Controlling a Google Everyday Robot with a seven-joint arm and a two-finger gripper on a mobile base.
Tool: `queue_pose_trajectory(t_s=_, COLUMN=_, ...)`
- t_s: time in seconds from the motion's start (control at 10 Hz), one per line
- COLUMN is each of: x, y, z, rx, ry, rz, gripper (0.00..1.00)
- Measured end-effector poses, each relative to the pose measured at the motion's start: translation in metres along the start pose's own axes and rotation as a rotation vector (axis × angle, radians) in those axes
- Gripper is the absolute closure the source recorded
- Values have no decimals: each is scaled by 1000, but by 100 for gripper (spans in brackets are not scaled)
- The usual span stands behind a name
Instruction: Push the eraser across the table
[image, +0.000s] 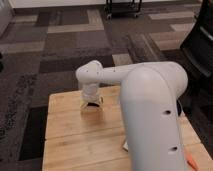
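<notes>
Gripper (92, 103): white, hanging from a short wrist and pointing straight down at the table (75, 145). It is sitting toward 11 o'clock from the tabletop's middle, near the far edge. It is partly open, and whether it is gripping anything cannot be told.

Eraser (90, 105): small dark block, showing only as a dark patch at the gripper's tip and mostly hidden by it. It is lying on the wood toward 11 o'clock from the table's middle; contact with the gripper cannot be confirmed.

Table: pale butcher-block top of plank strips, filling the lower half of the view, with the gripper's soft shadow falling on the planks just under the tip.

Robot arm (150, 100): white and bulky, rising from 5 o'clock and covering much of the table's right side. It is reaching toward 10 o'clock and ending at a rounded joint (90, 75) directly above the gripper.

White sliver (125, 146): peeking out on the wood against the arm's left edge, identity not readable.

Orange item (190, 161): showing at 5 o'clock, beside the arm's base.

Carpet (60, 45): grey and brown patterned tiles, surrounding the table.

Black cart (122, 7): standing on the carpet at 12 o'clock.

Dark furniture piece (200, 42): standing at 3 o'clock
</notes>
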Motion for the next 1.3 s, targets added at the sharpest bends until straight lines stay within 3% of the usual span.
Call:
queue_pose_trajectory(t_s=0.8, x=-15, y=-11, z=-1, rx=16, ry=8, rz=-4, gripper=35)
queue_pose_trajectory(t_s=1.3, x=-10, y=-22, z=4, rx=39, ry=22, rz=4, gripper=35)
